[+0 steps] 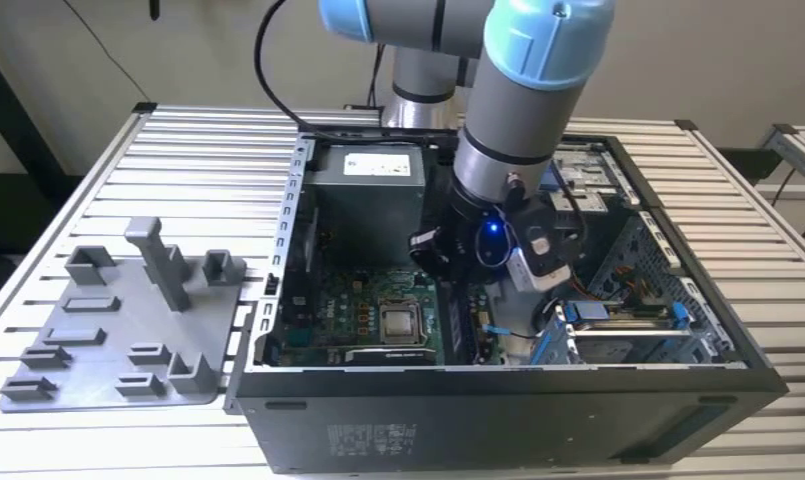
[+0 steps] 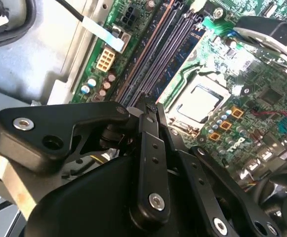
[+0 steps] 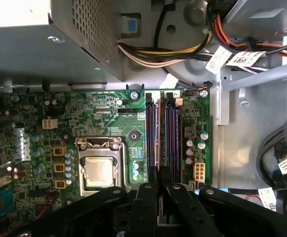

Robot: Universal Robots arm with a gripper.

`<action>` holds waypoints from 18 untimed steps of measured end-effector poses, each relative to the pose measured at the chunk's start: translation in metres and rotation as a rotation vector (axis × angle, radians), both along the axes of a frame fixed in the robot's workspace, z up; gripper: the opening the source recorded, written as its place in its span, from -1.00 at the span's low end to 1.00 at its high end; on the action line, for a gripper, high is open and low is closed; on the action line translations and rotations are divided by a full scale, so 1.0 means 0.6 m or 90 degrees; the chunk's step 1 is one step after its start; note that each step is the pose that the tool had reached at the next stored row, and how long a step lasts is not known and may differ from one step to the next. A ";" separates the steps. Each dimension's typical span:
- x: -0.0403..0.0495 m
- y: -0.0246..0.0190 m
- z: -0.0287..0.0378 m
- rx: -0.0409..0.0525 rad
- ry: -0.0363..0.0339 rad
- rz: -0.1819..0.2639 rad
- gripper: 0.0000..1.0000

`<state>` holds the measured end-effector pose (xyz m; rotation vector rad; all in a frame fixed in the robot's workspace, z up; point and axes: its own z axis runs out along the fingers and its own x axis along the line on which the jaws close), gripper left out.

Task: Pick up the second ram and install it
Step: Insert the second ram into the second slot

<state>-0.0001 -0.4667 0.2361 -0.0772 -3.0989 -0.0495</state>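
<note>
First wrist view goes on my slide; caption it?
Gripper poised over the memory slots of the green motherboard, beside the processor.

Slatted metal table (image 1: 122, 160) bearing an open computer case (image 1: 509, 400) and, beside it toward the exterior view's left, a grey fixture tray (image 1: 109, 340)

Robot arms: 1 arm (image 1: 509, 110) reaching into the case.
Grippers: 1 gripper (image 3: 160, 190), with 2 black fingers (image 3: 144, 207) showing in the first wrist view.
Computer cases: 1 open case (image 1: 509, 410).
Motherboards: 1 green motherboard (image 3: 103, 113) beneath the gripper.
Processor sockets: 1 socket (image 3: 100, 170) beside the gripper.
Long memory slots: about 4 slots (image 3: 172, 133) just ahead of the fingertips; exact count hard to tell.
Fixture trays: 1 grey tray (image 1: 122, 330), well apart from the gripper.
</note>
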 end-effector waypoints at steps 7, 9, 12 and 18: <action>0.000 0.0000 -0.004 -0.0004 0.0001 -0.001 -0.73; 0.000 -0.0001 -0.004 -0.0003 0.0000 0.000 -0.73; 0.000 -0.0004 -0.004 -0.0002 -0.0006 0.006 -0.73; -0.001 -0.0062 -0.006 -0.0003 -0.0029 0.025 -0.73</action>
